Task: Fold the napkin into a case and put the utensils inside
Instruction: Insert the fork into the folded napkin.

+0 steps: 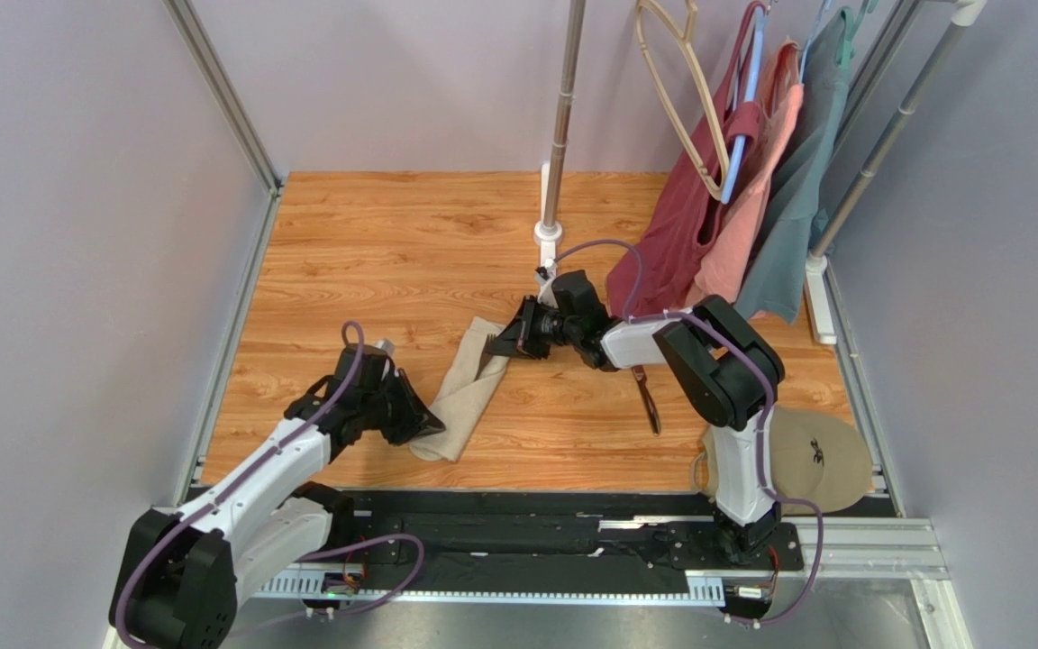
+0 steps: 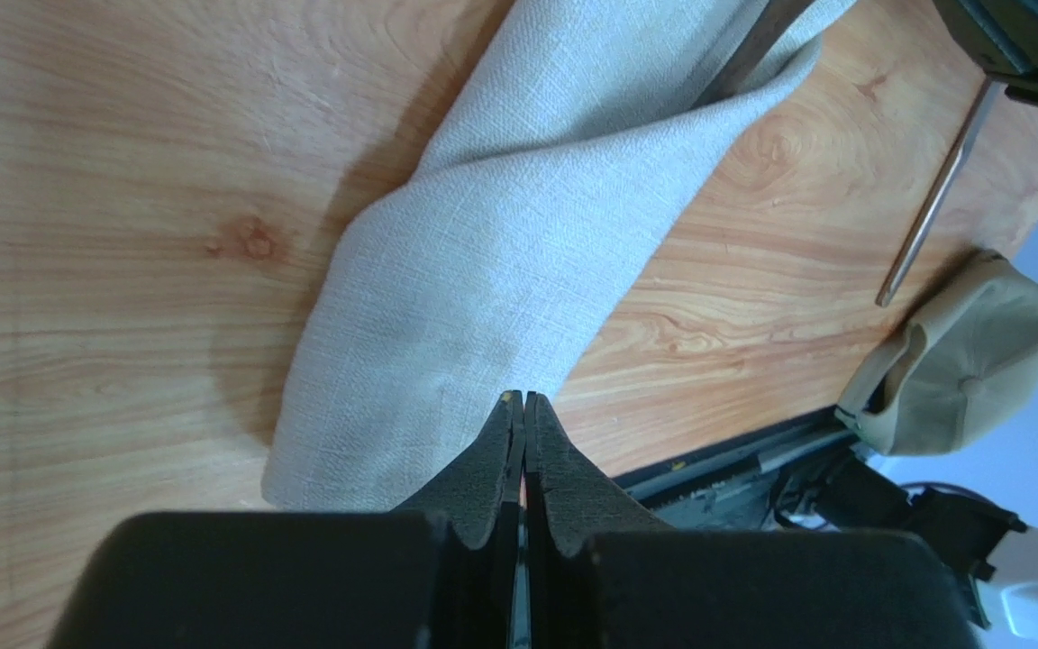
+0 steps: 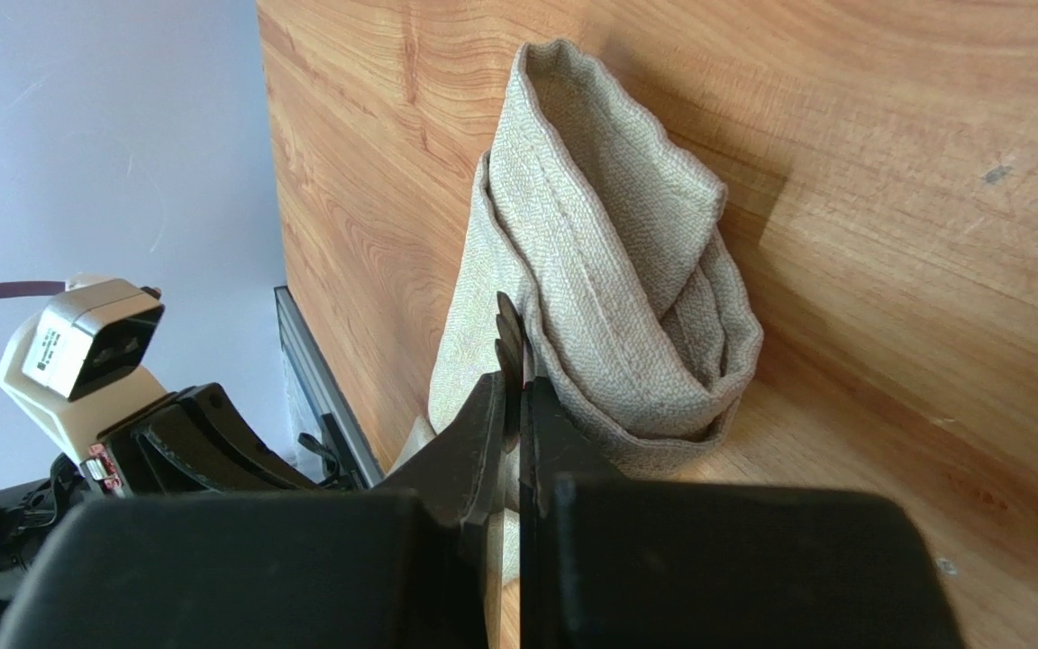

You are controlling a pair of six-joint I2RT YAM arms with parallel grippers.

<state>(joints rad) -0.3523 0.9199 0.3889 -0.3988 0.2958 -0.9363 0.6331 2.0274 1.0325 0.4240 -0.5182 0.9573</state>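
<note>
The napkin, folded into a narrow beige-tan case (image 1: 464,390), lies slanted on the wooden table. It fills the left wrist view (image 2: 511,257) and shows its open, rolled end in the right wrist view (image 3: 619,271). My right gripper (image 1: 495,346) is at the case's far end, shut on a dark fork (image 3: 507,325) whose tines stick out beside the case's mouth. A dark utensil handle (image 2: 755,41) runs into the case's far end. My left gripper (image 2: 525,400) is shut, its tips at the near end's edge. Another dark utensil (image 1: 646,396) lies on the table to the right.
A round tan cap (image 1: 795,460) lies at the near right table edge. Maroon, salmon and grey-teal garments (image 1: 741,203) hang on a rack at the back right. A metal pole (image 1: 561,122) stands behind the right gripper. Grey walls enclose the table.
</note>
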